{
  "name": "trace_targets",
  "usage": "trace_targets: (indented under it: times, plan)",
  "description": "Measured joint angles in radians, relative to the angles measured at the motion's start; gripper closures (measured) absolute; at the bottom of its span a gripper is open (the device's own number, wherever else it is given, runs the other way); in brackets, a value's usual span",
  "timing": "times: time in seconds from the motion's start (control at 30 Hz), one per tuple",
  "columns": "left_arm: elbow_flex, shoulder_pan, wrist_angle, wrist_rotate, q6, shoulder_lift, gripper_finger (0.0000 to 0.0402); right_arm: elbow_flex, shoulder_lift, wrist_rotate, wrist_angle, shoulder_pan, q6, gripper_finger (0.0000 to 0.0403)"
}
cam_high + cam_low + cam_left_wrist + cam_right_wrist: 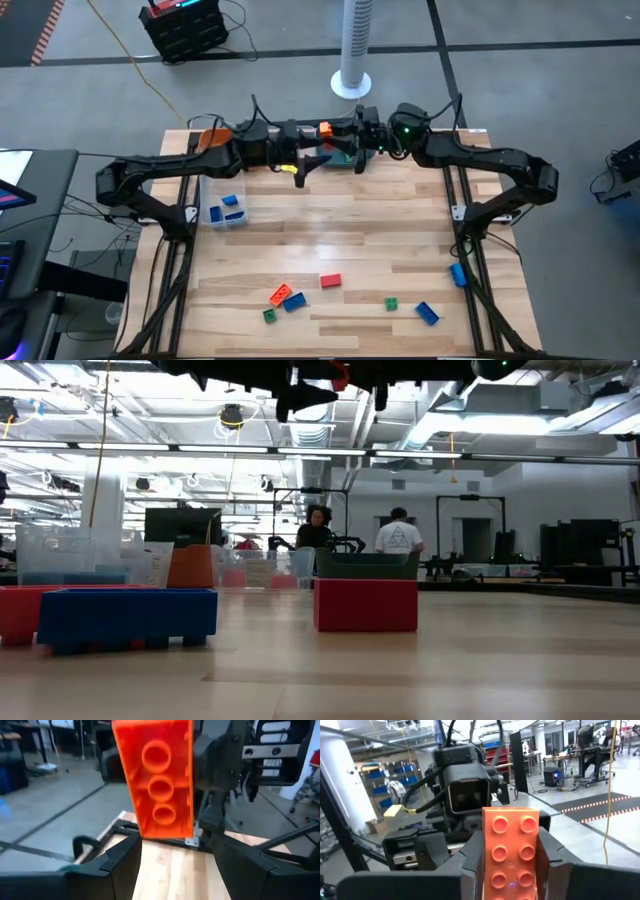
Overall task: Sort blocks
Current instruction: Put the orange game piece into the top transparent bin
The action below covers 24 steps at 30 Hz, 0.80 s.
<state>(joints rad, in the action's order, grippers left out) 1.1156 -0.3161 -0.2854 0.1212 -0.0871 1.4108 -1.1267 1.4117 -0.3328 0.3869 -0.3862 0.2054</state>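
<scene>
High view shows right gripper (335,131) fingers pinching an orange studded plastic brick (325,129) between them, left gripper (300,170) gaping empty, loose bricks (286,297) unsorted.

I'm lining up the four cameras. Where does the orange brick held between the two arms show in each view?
High view: orange brick at the table's far edge, between both arms' wrists.
Low view: top edge, centre, reddish piece, hard to confirm.
Left wrist view: fills upper centre, hollow underside facing the camera.
Right wrist view: bottom centre, studs showing, between the right gripper's fingers.
Shared landmark: the orange brick itself.
</scene>
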Motion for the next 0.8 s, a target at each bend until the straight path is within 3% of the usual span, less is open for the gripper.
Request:
trace_targets:
  times: [0.2,0.33,0.53,0.8]
  plan:
    - [0.000,-0.005,-0.042,-0.041,0.036,-0.002,0.0169,0.000,0.000,0.011,0.021,0.012,0.038,0.0303]
    - [0.001,-0.013,-0.047,-0.037,-0.026,-0.002,0.0169,0.000,0.000,0.027,0.030,0.034,0.029,0.0303]
    - [0.001,-0.015,-0.086,0.067,-0.089,-0.002,0.0169,-0.001,0.000,0.008,0.051,0.067,-0.019,0.0303]
    - [0.001,-0.008,-0.121,0.068,-0.115,-0.001,0.0175,-0.001,0.000,-0.059,0.063,0.063,-0.028,0.0303]
